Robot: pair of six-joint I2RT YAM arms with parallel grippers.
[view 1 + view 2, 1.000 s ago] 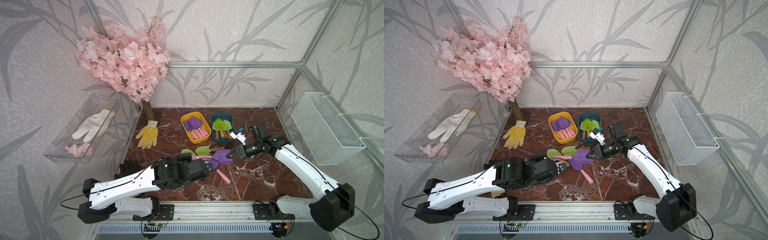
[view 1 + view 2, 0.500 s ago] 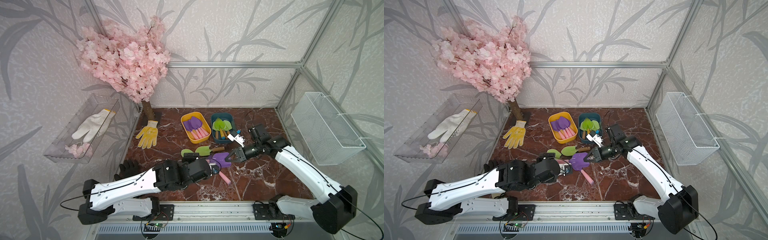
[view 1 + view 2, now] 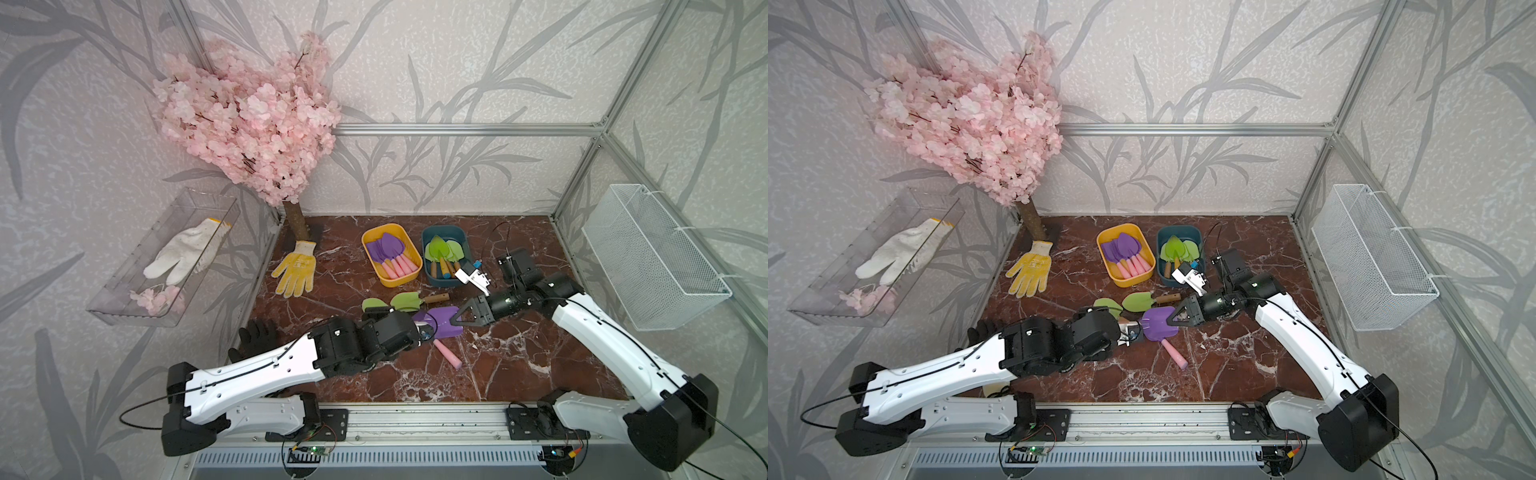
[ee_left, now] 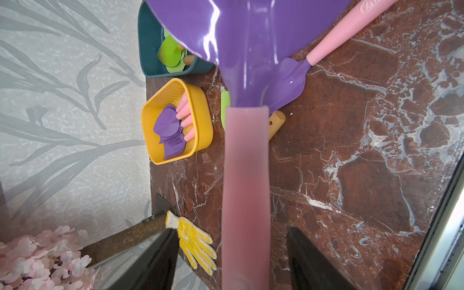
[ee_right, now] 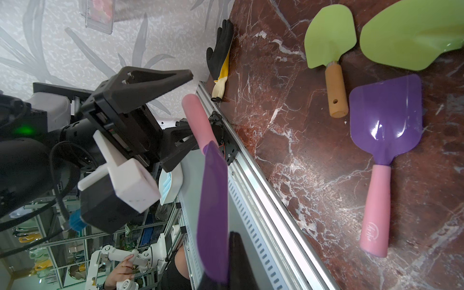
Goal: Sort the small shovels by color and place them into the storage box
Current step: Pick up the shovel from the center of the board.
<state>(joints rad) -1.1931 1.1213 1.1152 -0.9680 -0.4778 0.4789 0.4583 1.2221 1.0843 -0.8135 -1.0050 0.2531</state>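
Advancing from eight o'clock, the left gripper (image 4: pixel 231 229) has brought its still-parted jaws around the pink handle of the purple shovel (image 4: pixel 247 163), with gaps on both sides. From three o'clock the right gripper (image 3: pixel 455 319) clamps the blade, which stands on edge above the marble tabletop (image 3: pixel 519 365). The yellow tub (image 3: pixel 397 284) and teal tub (image 3: pixel 440 283) sit at twelve o'clock.

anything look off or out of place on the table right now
Nothing spilled or missorted. The odd one is a purple-bladed shovel with a pink handle, off the marble tabletop: the right gripper pinches its blade while the left gripper stands open around the handle. A black glove lies at the tabletop's left edge, against the wall.
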